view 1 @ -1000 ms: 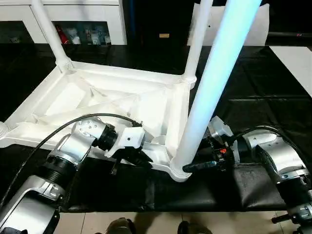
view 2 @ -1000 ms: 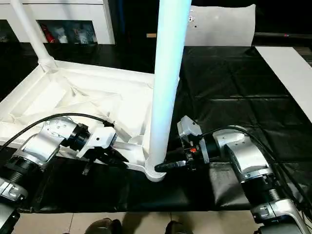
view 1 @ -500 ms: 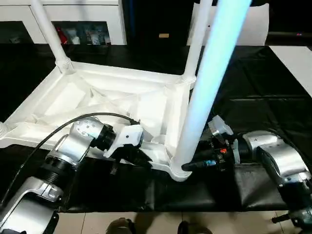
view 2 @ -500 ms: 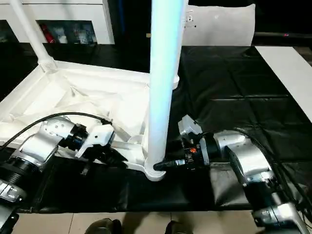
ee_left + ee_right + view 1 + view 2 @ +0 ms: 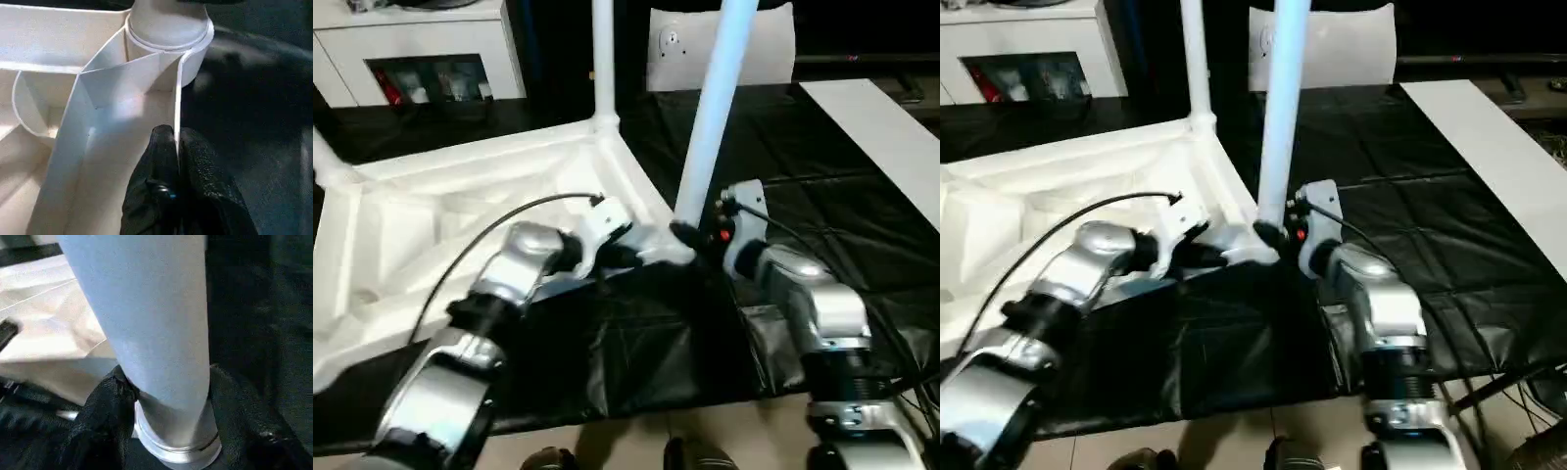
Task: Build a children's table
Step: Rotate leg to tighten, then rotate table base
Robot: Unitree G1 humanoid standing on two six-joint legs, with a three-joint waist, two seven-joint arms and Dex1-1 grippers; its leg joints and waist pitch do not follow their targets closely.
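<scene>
Right wrist view: right gripper (image 5: 166,396) clamps white tapered tube leg (image 5: 142,318) at its socket; left wrist view: left gripper (image 5: 177,147) pinches white ribbed plastic tabletop (image 5: 73,98) wall.

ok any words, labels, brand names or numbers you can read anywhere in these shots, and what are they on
None can be read.
Tabletop and the near leg: plain white, no print visible.
White panel behind: a small round mark, too small to read.
Cabinet: coloured items behind the glass, any labels too blurred.
Right gripper: a small red spot on its wrist housing, no lettering legible.
</scene>
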